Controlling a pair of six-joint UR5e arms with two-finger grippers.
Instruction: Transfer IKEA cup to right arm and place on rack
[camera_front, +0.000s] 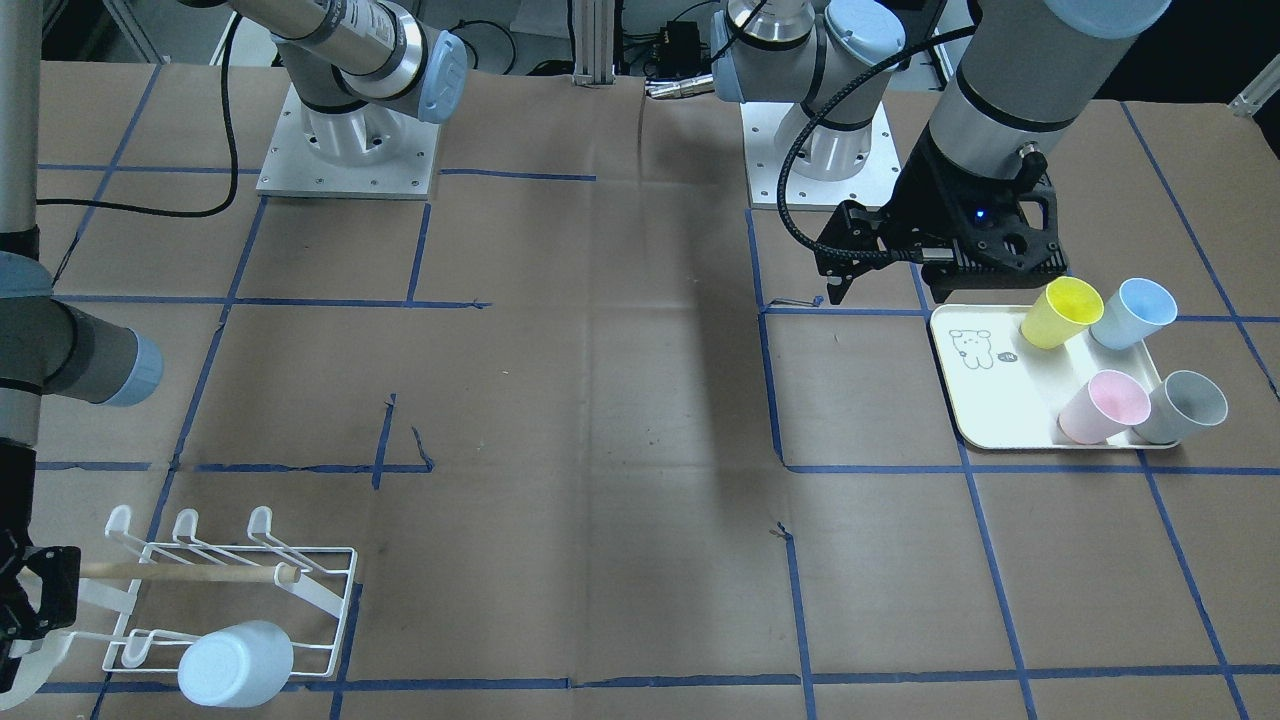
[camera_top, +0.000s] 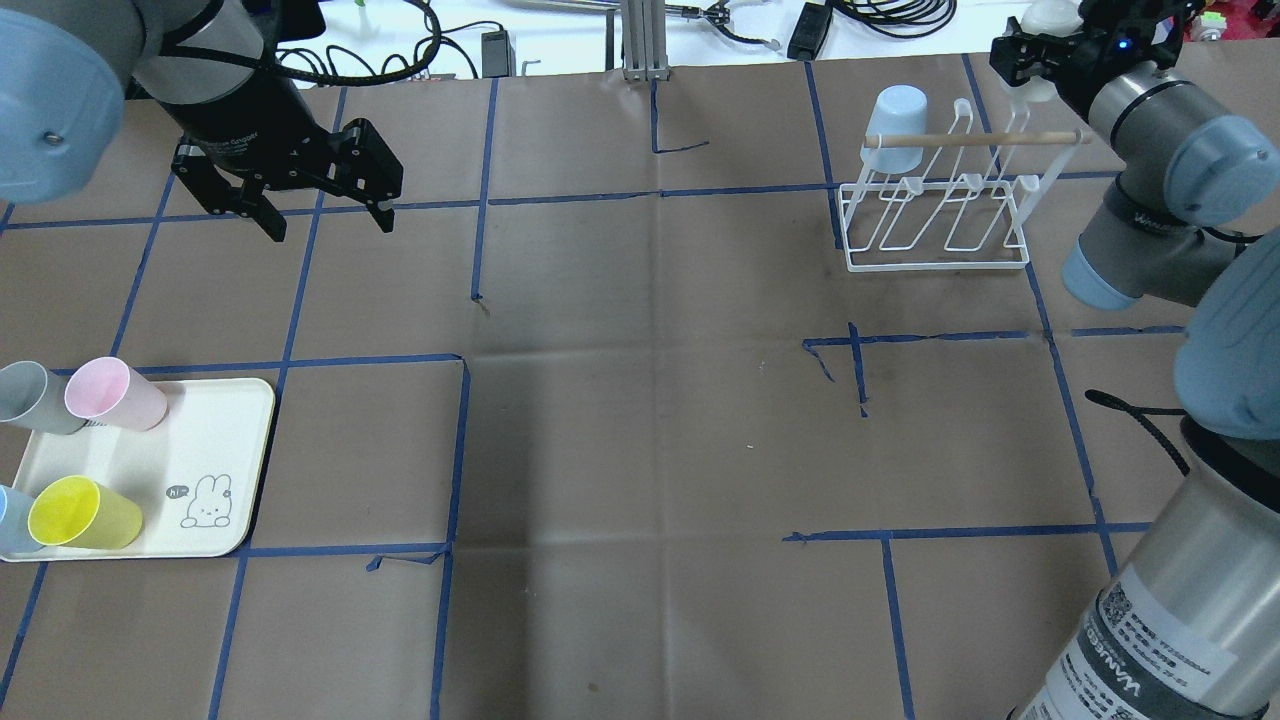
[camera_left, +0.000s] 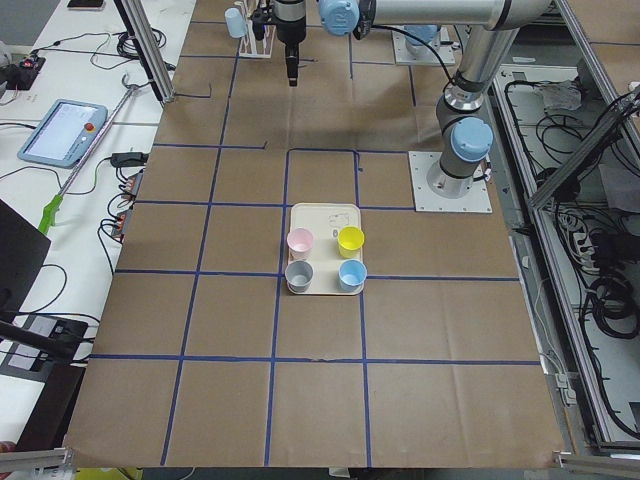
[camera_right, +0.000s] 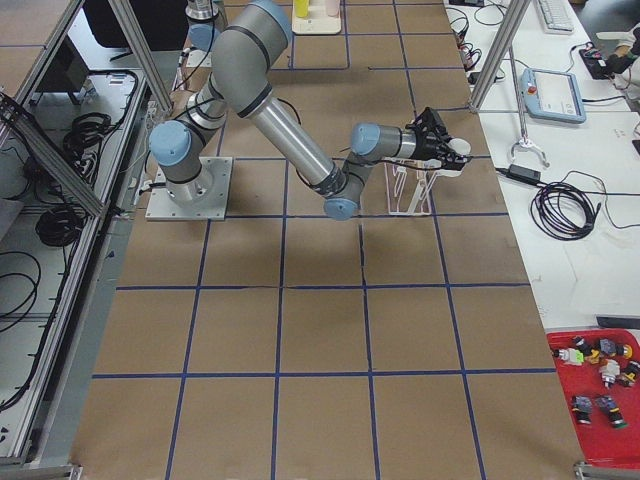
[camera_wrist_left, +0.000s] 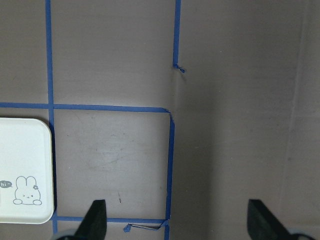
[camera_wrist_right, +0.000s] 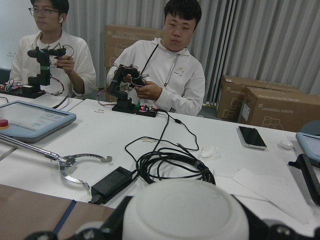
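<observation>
White cup (camera_wrist_right: 185, 209) in right claw (camera_wrist_right: 186, 229)

A white cup (camera_wrist_right: 185, 210) is gripped between the black fingers (camera_wrist_right: 116, 225) of the right arm (camera_top: 1150, 100), just beside the end of the rack (camera_top: 935, 215). The white wire rack is stood upright on the table (camera_top: 640, 400), a wooden rod laid across it and a pale blue cup (camera_top: 895, 115) hung on a corner prong.

one tray (camera_front: 1000, 400) with four cups (camera_front: 1061, 312). one rack (camera_top: 975, 138) with one pale blue cup (camera_top: 895, 112). one white cup (camera_wrist_right: 185, 210), held.
</observation>
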